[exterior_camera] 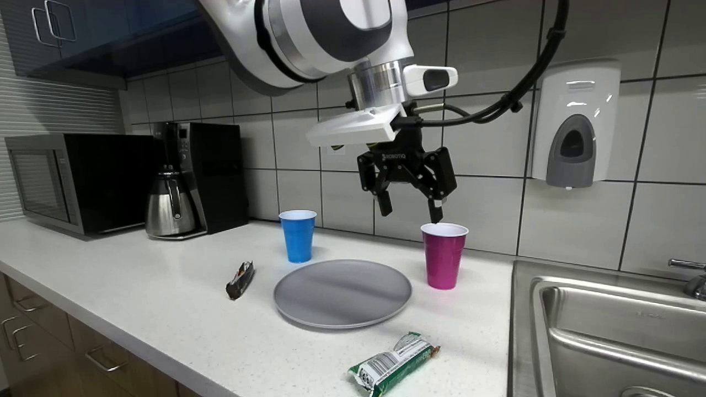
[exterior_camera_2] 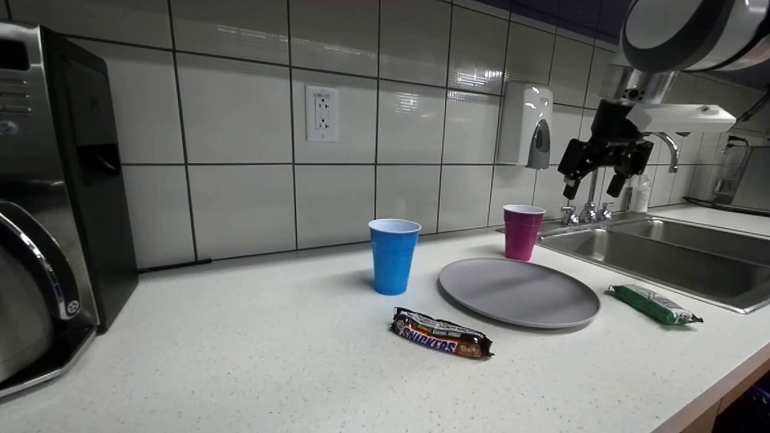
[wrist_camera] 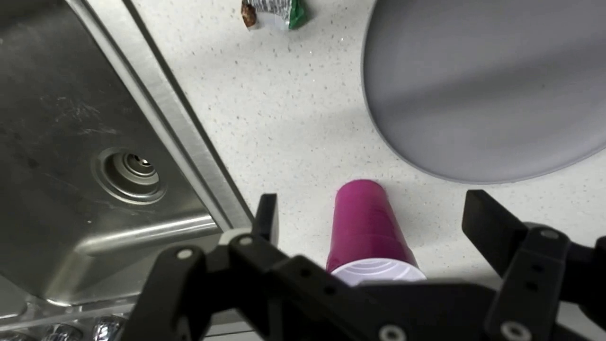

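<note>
My gripper (exterior_camera: 411,208) is open with nothing between its fingers. It hangs above the counter, close over a magenta cup (exterior_camera: 444,262); they look apart. The cup stands upright, its white inside facing up. In the wrist view the cup (wrist_camera: 364,227) lies between the two spread fingers, its near rim hidden by the gripper body. A grey plate (exterior_camera: 342,292) lies beside it. A blue cup (exterior_camera_2: 393,258) stands upright past the plate. A brown Snickers bar (exterior_camera_2: 442,334) lies near the blue cup. A green-wrapped bar (exterior_camera: 394,364) lies between the plate and the sink side.
A steel sink (exterior_camera: 524,331) is set into the counter beside the magenta cup. A soap dispenser (exterior_camera: 576,121) hangs on the tiled wall near the gripper. A coffee maker (exterior_camera: 215,176) with a steel carafe (exterior_camera: 171,207) and a microwave (exterior_camera: 105,182) stand at the counter's far end.
</note>
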Robot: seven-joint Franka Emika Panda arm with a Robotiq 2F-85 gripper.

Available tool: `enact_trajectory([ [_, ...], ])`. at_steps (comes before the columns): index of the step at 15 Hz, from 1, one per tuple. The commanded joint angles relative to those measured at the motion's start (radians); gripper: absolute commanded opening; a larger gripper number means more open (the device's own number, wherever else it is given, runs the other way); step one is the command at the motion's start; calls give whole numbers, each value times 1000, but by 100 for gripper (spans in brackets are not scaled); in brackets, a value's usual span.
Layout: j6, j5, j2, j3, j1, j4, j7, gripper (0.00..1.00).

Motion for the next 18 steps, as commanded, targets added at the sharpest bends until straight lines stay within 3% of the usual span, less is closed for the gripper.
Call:
enact_trajectory([
  [1,22,-62,-60,12,-38,-81,77,100],
  [10,108,-194,-40,14,-100,-186,266,100],
  [18,176,-118,-23,2,-97,-249,221,100],
])
